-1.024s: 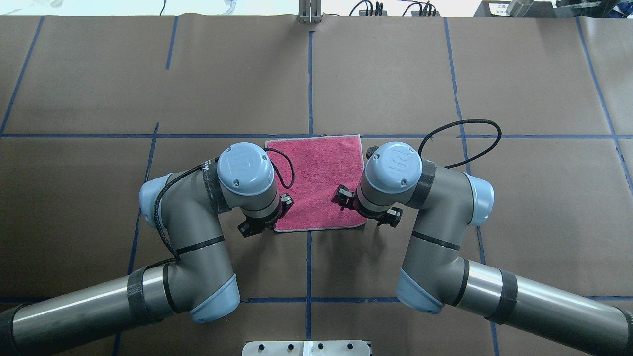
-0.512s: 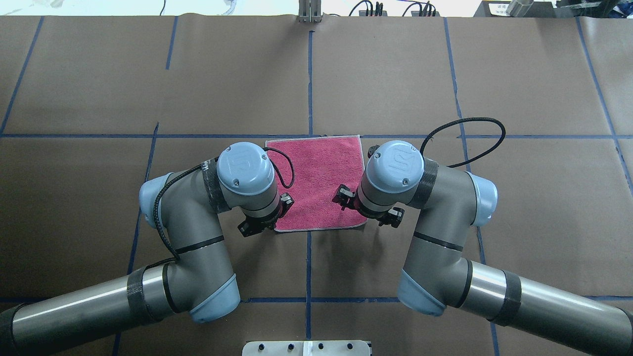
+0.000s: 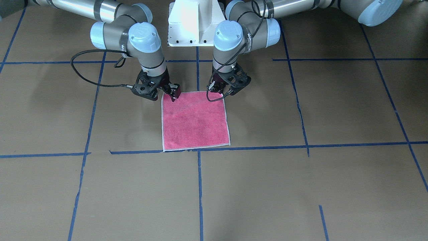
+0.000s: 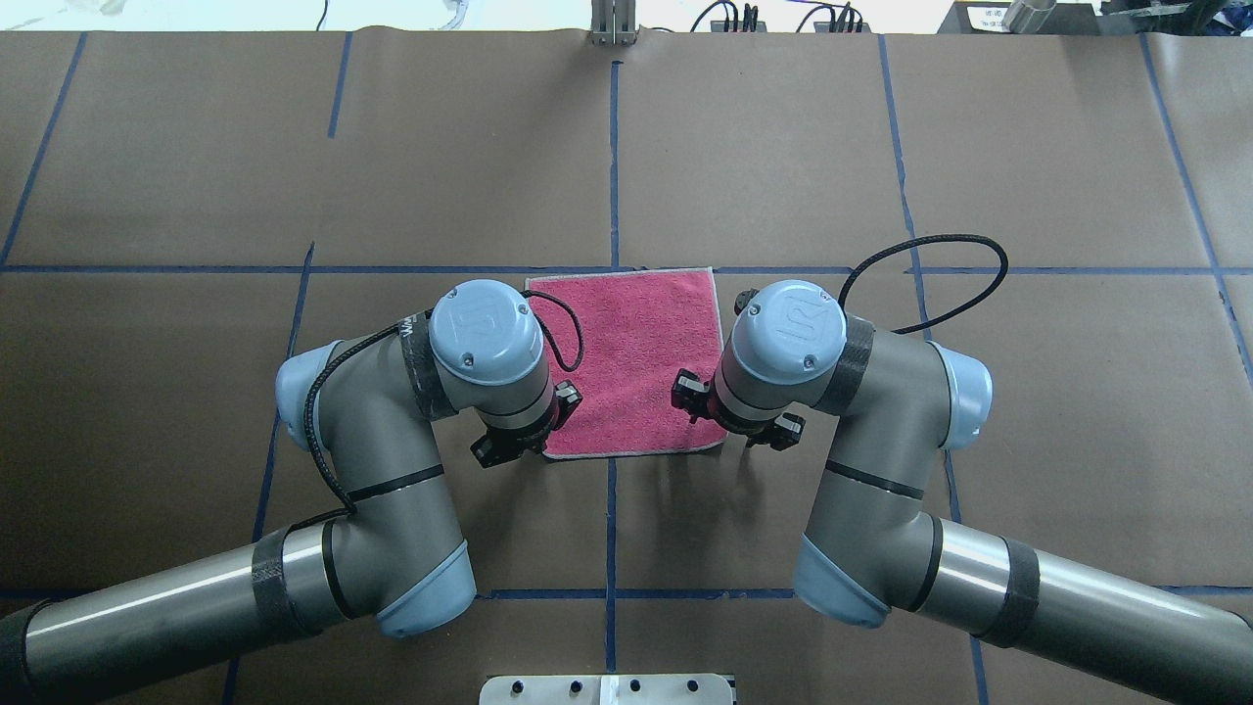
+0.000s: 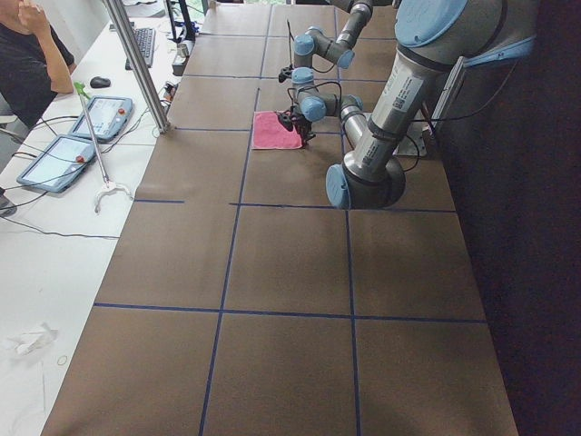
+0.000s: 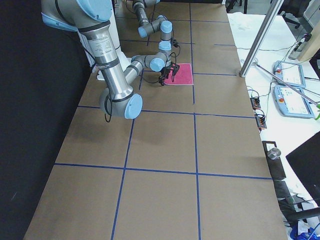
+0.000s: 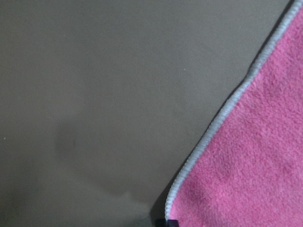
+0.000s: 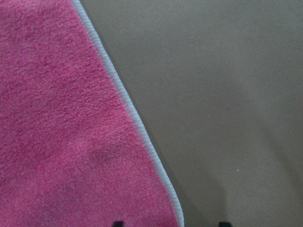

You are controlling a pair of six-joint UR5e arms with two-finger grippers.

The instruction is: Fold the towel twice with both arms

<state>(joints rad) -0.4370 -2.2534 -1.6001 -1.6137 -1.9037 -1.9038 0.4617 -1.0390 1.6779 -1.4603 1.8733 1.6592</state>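
Note:
The towel [image 3: 195, 122] lies flat on the brown table, pink-red face up, with a whitish edge; it also shows in the overhead view [image 4: 631, 362]. My right gripper [image 3: 161, 96] is open and low over the towel's near corner, on the right in the overhead view [image 4: 734, 411]. In the right wrist view its fingertips [image 8: 117, 223] straddle the towel's edge [image 8: 132, 118]. My left gripper [image 3: 222, 93] is closed over the other near corner [image 4: 529, 423]. The left wrist view shows the towel's edge [image 7: 222, 118] and both fingertips [image 7: 162, 222].
The white pedestal base [image 3: 195, 23] stands behind the towel. Blue tape lines [image 4: 612, 147] cross the table. A black cable [image 4: 930, 259] loops out from the right wrist. An operator [image 5: 27, 54], tablets [image 5: 54, 163] and a metal pole [image 5: 136, 64] are beyond the table's far edge.
My right wrist and gripper have shifted slightly to the right, toward the towel's side edge. The left arm and the towel have not moved.

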